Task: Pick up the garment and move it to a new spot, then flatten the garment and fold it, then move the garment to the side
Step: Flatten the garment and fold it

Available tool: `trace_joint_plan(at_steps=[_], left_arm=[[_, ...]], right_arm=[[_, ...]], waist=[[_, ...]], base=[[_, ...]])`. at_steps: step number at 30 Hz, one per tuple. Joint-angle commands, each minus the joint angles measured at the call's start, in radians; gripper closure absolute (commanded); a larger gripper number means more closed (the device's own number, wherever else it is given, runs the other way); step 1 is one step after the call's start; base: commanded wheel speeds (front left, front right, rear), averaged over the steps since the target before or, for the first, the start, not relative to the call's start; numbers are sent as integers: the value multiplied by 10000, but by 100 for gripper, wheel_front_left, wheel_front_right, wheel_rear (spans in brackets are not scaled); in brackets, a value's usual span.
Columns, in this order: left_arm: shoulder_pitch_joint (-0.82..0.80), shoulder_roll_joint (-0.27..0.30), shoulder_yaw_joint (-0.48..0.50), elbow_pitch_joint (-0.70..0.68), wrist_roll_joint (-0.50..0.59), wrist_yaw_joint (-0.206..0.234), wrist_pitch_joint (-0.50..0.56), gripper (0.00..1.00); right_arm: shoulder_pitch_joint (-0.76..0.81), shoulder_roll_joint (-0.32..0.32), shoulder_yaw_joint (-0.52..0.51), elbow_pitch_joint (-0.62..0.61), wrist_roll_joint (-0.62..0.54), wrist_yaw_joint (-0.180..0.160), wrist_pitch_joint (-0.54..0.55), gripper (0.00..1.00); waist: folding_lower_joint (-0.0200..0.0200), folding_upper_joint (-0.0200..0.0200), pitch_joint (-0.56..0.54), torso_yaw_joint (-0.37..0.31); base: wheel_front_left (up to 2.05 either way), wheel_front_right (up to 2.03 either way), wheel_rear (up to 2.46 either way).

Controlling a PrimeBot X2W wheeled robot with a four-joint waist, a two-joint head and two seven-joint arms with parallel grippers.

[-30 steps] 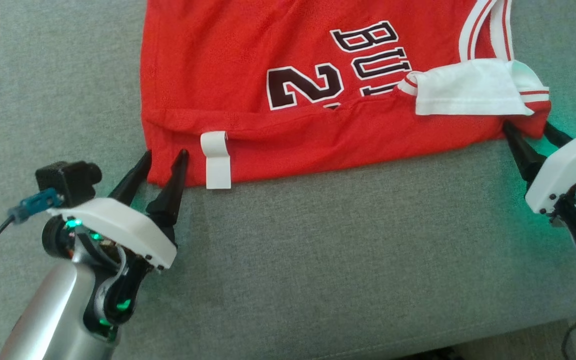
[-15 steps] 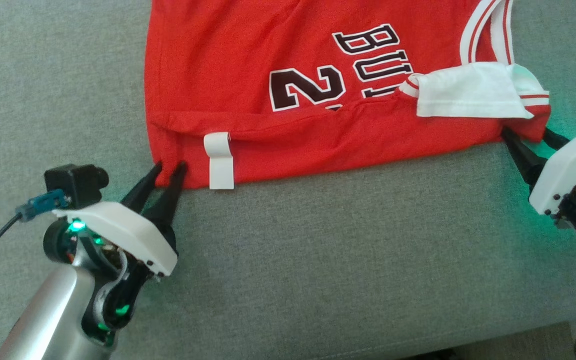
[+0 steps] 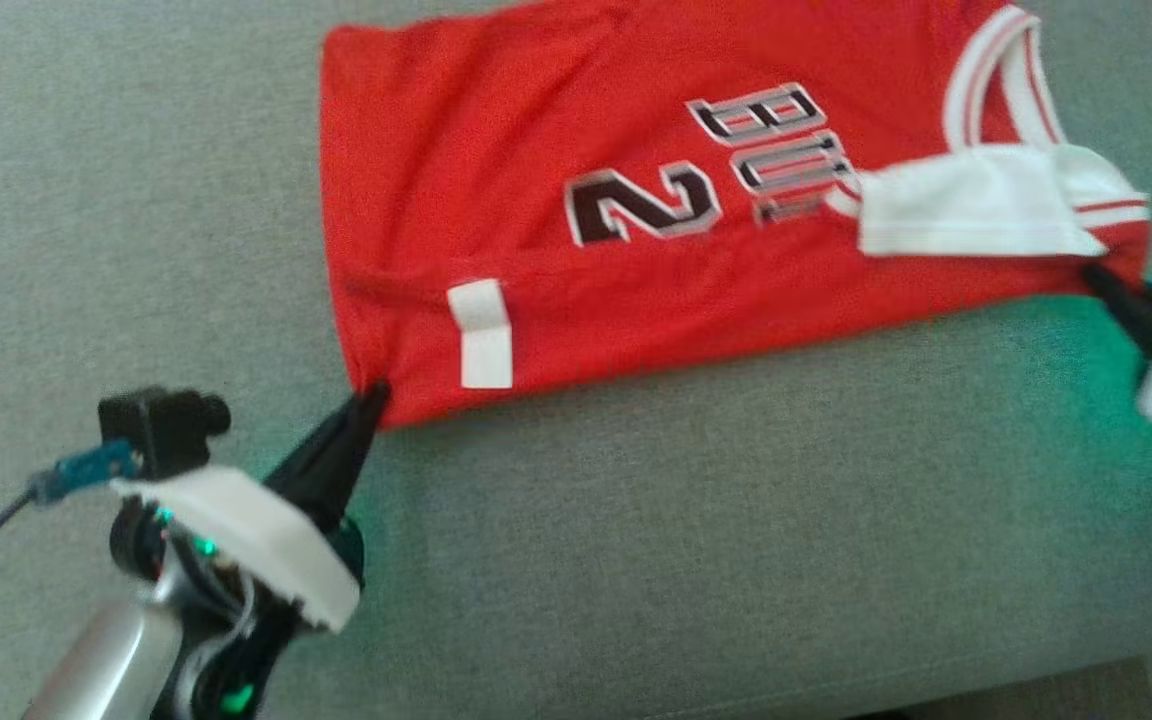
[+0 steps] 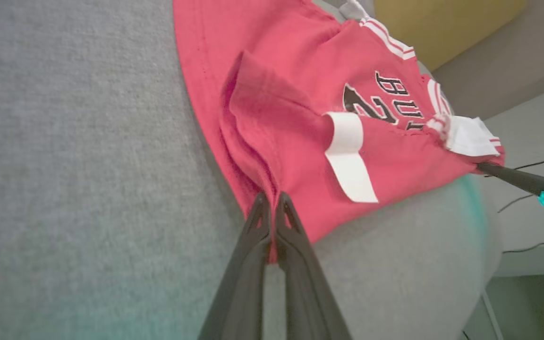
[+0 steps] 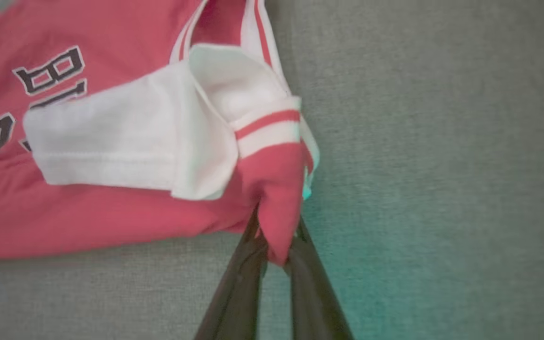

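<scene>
Left fingers (image 4: 250, 255) pinch red mesh basketball jersey (image 3: 496, 160) hem corner | right fingers (image 5: 241, 283) pinch its shoulder corner | advice: lift evenly, near edge taut, off grey fabric cushion (image 3: 686, 560).

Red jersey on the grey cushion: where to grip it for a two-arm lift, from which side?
Grip the jersey at its two near corners, from the near edge, low along the cushion: hem corner for the left gripper, shoulder corner for the right gripper. It lies long side to side, so end grips should keep it taut. Both are shut there.
</scene>
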Motion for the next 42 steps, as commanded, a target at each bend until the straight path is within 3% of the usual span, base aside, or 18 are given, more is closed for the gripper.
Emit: trace_joint_plan(at_steps=[1, 5, 8, 11, 12, 13, 14, 15, 19, 23, 26, 29, 33, 36, 42], left_arm=[[124, 381, 454, -639, -66, -19, 42, 100], [1168, 568, 335, -1745, -172, 69, 58, 100], [2207, 370, 193, -2015, -300, 197, -308, 100], [2659, 134, -137, -1703, -199, 147, -583, 100], [2731, 13, -255, -1559, -151, 127, -690, 78], [2776, -106, -372, -1410, -113, 97, -781, 42], [2797, -190, -471, -1273, -58, 66, -858, 13], [2793, -275, -515, -1154, 2, 55, -971, 0], [2767, -381, -413, -984, 130, 108, -1295, 0], [2521, 97, 223, -1016, 706, 556, -1573, 0], [1828, 528, 627, -1161, 1297, 927, -1496, 0], [537, 442, 678, -1169, 1419, 1047, -1093, 0], [-1596, 105, 310, -304, 1798, 1036, -478, 0], [-2909, -269, -189, 603, 1995, 785, -87, 0], [-4313, -695, -918, 1979, 2331, 310, 307, 0]], right_arm=[[342, -639, -109, -518, 259, -7, 243, 100], [1433, -1789, -350, -1345, 1130, -7, 1200, 100], [2722, -2359, -606, -2119, 1659, -7, 1807, 100], [3342, -2427, -669, -2399, 1581, -7, 1850, 100], [3491, -2407, -690, -2454, 1501, -7, 1795, 63], [3608, -2381, -705, -2498, 1389, -7, 1710, 9], [3709, -2355, -696, -2536, 1304, -7, 1656, 0], [3785, -2346, -668, -2616, 1240, -7, 1569, 0], [3952, -2405, -681, -2895, 1231, -7, 1334, 0], [3777, -2548, -1440, -3271, 1319, -7, 1010, 0], [3043, -2619, -1849, -3752, 1392, -7, 973, 0], [1595, -2308, -1911, -3733, 869, -7, 823, 0], [-712, -1558, -1013, -3025, -422, -7, 628, 0], [-2235, -1133, -288, -1990, -1260, -7, 323, 0], [-4258, -558, 525, 444, -2515, -7, -508, 0]], waist=[[-1, 0, -37, 74], [-1, 0, -78, 257], [-1, 0, -99, 381], [-1, 0, -147, 459], [-1, 0, -175, 483], [-1, 0, -213, 503], [-1, 0, -253, 514], [-1, 0, -313, 529], [-1, 0, -460, 539], [-1, 0, -464, 540], [-1, 0, -126, 483], [-1, 0, 375, 539], [-1, 0, 1107, 776], [-1, 0, 1501, 1044], [-1, 0, 1807, 1503]], base=[[0, 0, 0], [0, 0, 0], [0, 0, 0], [0, 0, 0], [0, 0, 0], [0, 0, 0], [0, 0, 0], [0, 0, 0], [0, 0, 0], [0, 0, 0], [0, 0, 0], [0, 0, 0], [0, 0, 0], [0, 0, 0], [0, 0, 0]])
